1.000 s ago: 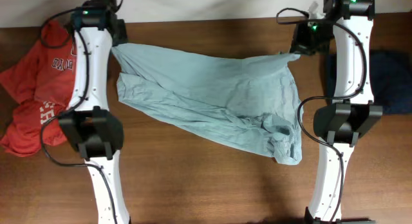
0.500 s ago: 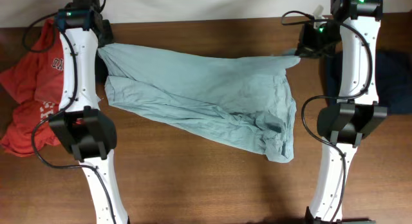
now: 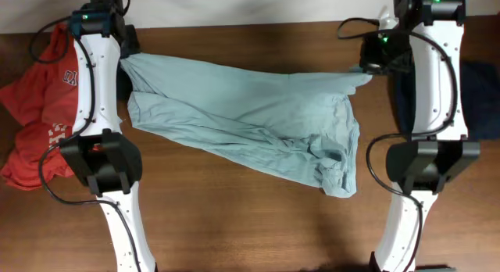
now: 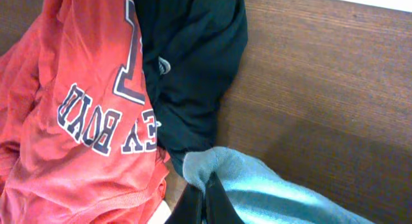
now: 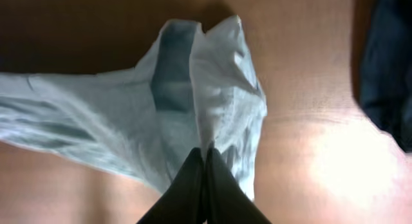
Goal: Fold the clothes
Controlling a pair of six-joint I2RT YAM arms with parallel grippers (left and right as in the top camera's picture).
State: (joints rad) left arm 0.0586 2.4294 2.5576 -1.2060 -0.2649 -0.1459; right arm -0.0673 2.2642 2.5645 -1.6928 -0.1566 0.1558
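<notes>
Since a second ago my left gripper point(image 4: 205, 184) has drawn its corner of the pale grey-blue T-shirt point(image 3: 250, 119) outward toward the red tees point(image 3: 39, 123), stretching the cloth wider across the table point(image 3: 234, 225). Both grippers are clamped on the shirt. The left pinches a corner beside the black garment point(image 4: 193, 69), and my right gripper point(image 5: 206, 154) pinches the opposite corner near the navy garment point(image 3: 480, 92).
</notes>
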